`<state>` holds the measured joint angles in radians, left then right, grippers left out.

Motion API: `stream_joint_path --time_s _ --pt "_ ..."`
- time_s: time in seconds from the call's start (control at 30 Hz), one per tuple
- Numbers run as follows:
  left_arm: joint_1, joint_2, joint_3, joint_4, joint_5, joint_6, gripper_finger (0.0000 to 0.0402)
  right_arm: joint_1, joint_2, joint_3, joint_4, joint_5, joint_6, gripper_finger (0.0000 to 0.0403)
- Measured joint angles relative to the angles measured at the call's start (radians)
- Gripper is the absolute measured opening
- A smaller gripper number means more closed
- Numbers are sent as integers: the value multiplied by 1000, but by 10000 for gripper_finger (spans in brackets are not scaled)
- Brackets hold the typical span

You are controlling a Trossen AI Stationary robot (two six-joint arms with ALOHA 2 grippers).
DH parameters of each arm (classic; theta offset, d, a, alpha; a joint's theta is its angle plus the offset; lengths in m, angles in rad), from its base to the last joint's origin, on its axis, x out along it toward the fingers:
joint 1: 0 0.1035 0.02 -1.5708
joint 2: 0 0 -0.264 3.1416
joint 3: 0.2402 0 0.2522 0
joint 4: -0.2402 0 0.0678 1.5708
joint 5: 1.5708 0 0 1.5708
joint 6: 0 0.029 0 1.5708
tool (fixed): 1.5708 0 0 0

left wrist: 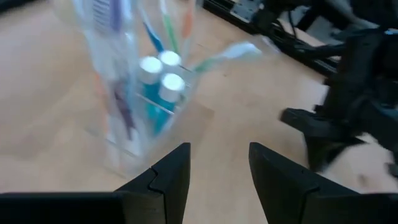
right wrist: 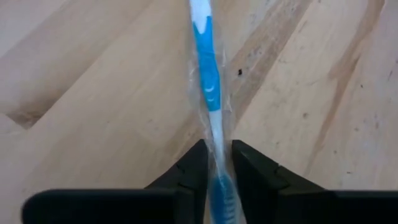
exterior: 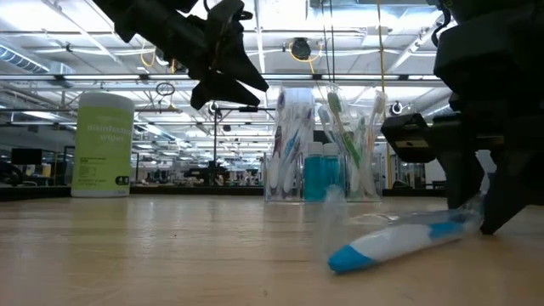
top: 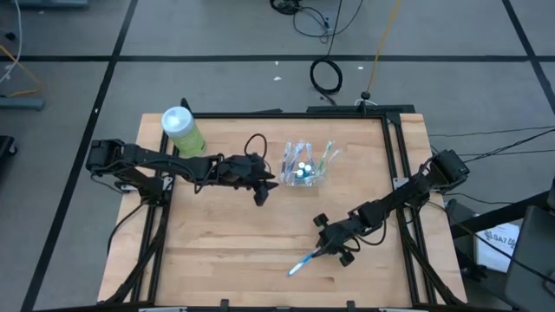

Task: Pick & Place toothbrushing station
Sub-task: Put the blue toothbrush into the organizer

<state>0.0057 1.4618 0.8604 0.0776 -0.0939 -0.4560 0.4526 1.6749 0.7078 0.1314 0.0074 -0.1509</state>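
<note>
One clear plastic cup [top: 305, 166] stands toward the far middle of the wooden worktop [top: 217, 251]; in it are three teal, white-capped tubes [left wrist: 161, 81] and a bundle of upright toothbrushes [exterior: 344, 127] whose number cannot be made out. One large green canister [top: 182, 130] with a white lid stands well apart at the far left corner. A single blue-and-white toothbrush [top: 303, 263] in a clear wrapper lies flat on the worktop near the front edge, right of centre; its long axis runs diagonally, the free end pointing to the front left and the other end toward the right gripper [top: 334, 245]. That gripper is reached in low from the right side with its arm stretched across the worktop at a slant, and the right wrist view shows its jaws closed onto the thin toothbrush [right wrist: 208, 81], one finger on each side of it, with the brush running straight out between them. The left gripper [top: 261, 192] hangs above the worktop just left of the cup, its arm extended from the left side, its jaws apart and holding nothing, the cup [left wrist: 134, 93] right ahead of them.
</note>
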Motion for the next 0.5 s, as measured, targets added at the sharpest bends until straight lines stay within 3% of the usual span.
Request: stream_joint_path --time_s 0.2,0.33,0.5 --pt "-32 0 0 0 111 -79 168 0 2 0 14 18 -53 35" --pt "-68 0 0 0 123 -76 168 -1 2 -1 45 29 -129 18" --pt "-105 0 0 0 123 -81 168 0 -25 -4 58 194 -279 14"
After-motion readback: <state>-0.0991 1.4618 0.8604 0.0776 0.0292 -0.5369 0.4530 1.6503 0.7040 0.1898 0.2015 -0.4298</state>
